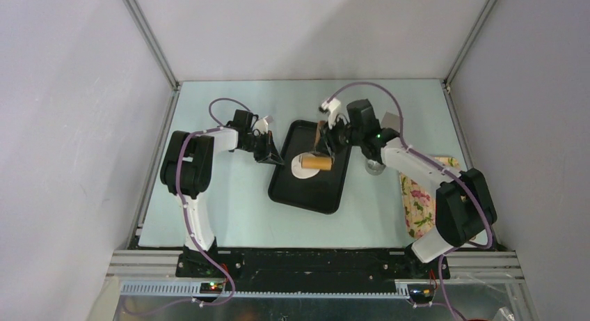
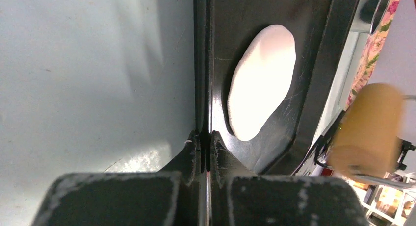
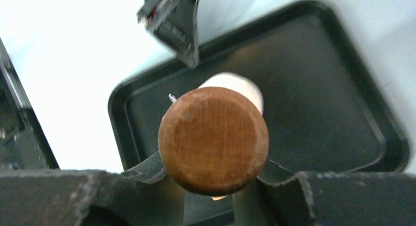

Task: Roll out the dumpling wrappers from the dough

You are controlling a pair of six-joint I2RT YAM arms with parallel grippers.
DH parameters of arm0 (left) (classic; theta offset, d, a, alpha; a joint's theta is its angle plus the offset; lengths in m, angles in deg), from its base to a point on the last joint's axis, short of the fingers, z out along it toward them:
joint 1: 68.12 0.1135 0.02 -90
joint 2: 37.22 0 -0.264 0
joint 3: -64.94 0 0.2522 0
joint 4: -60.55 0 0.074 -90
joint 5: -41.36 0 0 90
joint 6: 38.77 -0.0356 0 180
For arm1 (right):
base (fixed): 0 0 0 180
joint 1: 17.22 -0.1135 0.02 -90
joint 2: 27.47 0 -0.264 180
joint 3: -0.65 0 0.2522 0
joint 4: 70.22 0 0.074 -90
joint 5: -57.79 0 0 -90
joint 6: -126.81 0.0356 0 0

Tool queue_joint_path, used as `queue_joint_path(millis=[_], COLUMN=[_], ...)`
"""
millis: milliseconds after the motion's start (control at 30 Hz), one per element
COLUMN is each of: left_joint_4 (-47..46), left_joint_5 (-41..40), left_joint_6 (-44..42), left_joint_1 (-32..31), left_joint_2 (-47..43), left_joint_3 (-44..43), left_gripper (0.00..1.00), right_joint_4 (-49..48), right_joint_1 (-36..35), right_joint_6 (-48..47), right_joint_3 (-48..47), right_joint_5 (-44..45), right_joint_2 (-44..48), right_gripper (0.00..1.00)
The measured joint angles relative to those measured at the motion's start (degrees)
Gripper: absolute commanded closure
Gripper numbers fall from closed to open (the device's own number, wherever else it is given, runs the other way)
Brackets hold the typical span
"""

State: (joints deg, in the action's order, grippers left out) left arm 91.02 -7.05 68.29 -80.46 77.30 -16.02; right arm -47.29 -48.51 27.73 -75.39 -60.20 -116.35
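A flattened white oval of dough (image 1: 302, 171) (image 2: 262, 81) lies on the black tray (image 1: 306, 196) at the table's middle. My right gripper (image 1: 327, 152) (image 3: 213, 162) is shut on a wooden rolling pin (image 1: 316, 161) (image 3: 213, 140), which is held up above the dough. In the right wrist view the pin's round end hides most of the dough (image 3: 243, 86). My left gripper (image 1: 276, 159) (image 2: 206, 140) is shut on the tray's left rim (image 2: 201, 64), pinching the thin edge between its fingertips.
A round steel cup (image 1: 376, 168) stands just right of the tray, under the right arm. A floral cloth (image 1: 419, 199) lies at the right side. Frame posts and walls close in the table at the back and sides.
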Motion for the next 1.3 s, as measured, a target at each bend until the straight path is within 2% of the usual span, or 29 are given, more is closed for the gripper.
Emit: queue_joint_path(millis=[167,500,633,867,1300], left_joint_4=[0.0,0.0,0.0,0.0,-0.1], left_joint_5=[0.8,1.1,1.1,1.3,2.3], left_joint_6=[0.0,0.0,0.0,0.0,0.0], left_joint_1=[0.2,0.2,0.3,0.4,0.7], left_joint_2=[0.2,0.3,0.3,0.3,0.6], left_joint_3=[0.0,0.0,0.0,0.0,0.0], left_gripper=[1.00,1.00,1.00,1.00,1.00], right_joint_4=[-1.9,-4.1,-2.5,0.0,-3.1], right_joint_1=[1.8,-0.8,-2.9,-3.8,-3.8], right_joint_6=[4.4,8.4,7.2,6.1,6.8], right_joint_3=[-7.2,-8.7,-11.3,-12.2,-4.0], right_joint_5=[0.9,5.1,7.2,5.9,-1.7], right_joint_2=[-2.2,-16.1,-17.3,-17.9,-14.3], right_gripper=[1.00,1.00,1.00,1.00,1.00])
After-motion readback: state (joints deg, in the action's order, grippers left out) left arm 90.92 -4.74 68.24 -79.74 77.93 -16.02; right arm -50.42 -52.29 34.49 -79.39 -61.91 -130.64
